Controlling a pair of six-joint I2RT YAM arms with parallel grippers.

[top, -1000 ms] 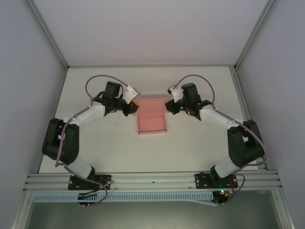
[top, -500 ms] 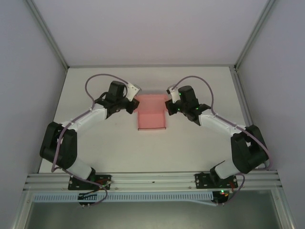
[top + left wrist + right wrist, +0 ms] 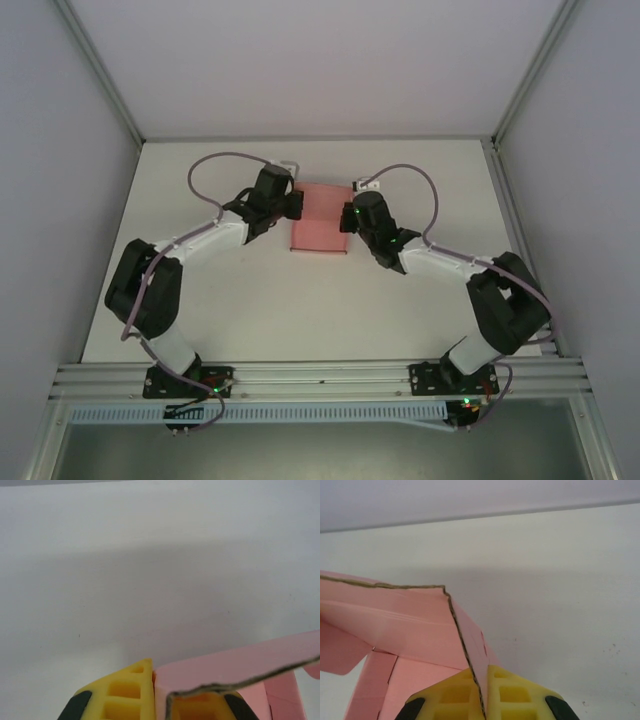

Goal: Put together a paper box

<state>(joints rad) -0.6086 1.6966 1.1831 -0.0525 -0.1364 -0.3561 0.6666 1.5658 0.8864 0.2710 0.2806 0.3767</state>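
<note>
The paper box [image 3: 320, 220] is seen toward the far middle of the bench [image 3: 250, 300], as a compact salmon-pink rectangle held between the two hands. A second ago it was spread longer and flatter, reaching nearer the arm bases, with flaps splayed at its far end. Since then it has been drawn in and carried a little farther back.

In the left wrist view a raised card wall [image 3: 240, 665] is shown with its raw edge running between the yellow fingers of the left hand [image 3: 167, 690], which is closed on it. In the right wrist view the opposite wall [image 3: 395, 625] is likewise pinched by the right hand [image 3: 481, 680].

From above, the left hand [image 3: 291, 205] and right hand [image 3: 347, 215] are found closer together than before. The side walls are judged to have been folded up, with closing flaps yet to be tucked.
</note>
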